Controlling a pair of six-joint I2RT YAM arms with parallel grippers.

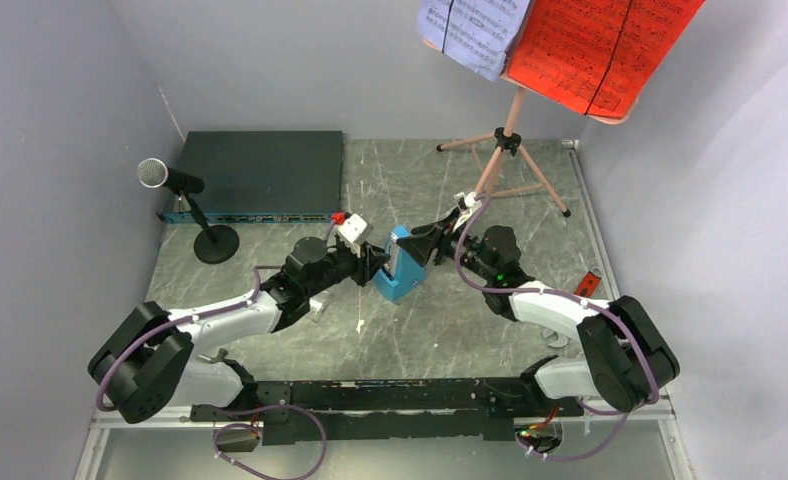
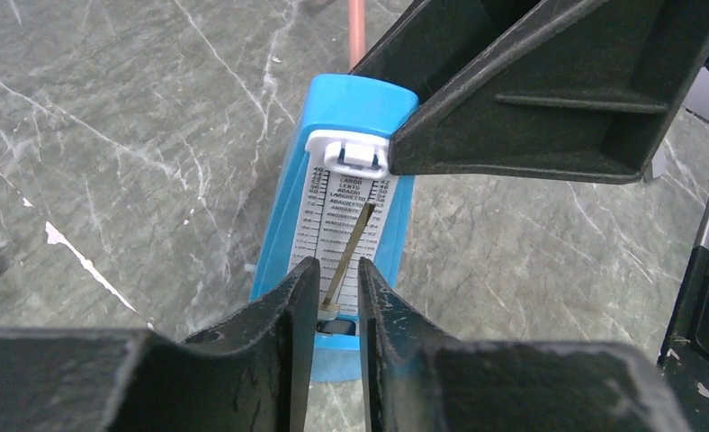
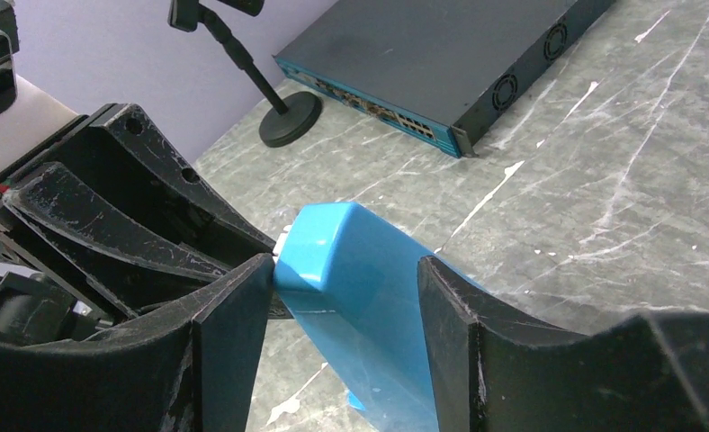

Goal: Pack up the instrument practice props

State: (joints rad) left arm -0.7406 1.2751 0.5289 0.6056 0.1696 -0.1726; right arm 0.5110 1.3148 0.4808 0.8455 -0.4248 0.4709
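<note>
Closing around the blue metronome [image 1: 402,262] at the worktop [image 1: 420,330] middle, the right gripper [image 3: 344,267] is still over half open. The left gripper [image 2: 337,267] stands nearly closed, a narrow gap around the pendulum rod [image 2: 353,241]; bare worktop surrounds them.

A robotics lab cell: plain grey walls [image 1: 60,100] box in a marble-look tabletop [image 1: 410,180], with left arm [image 1: 225,315] and right arm [image 1: 555,305] bolted to a black rail [image 1: 390,395]

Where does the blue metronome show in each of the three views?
Top external: blue metronome mid-frame.
Left wrist: metronome centre, scale face toward camera.
Right wrist: metronome lower centre, leaning.
Shared landmark: black box, upper left in top external, top in right wrist; corner at left edge in left wrist.
</note>
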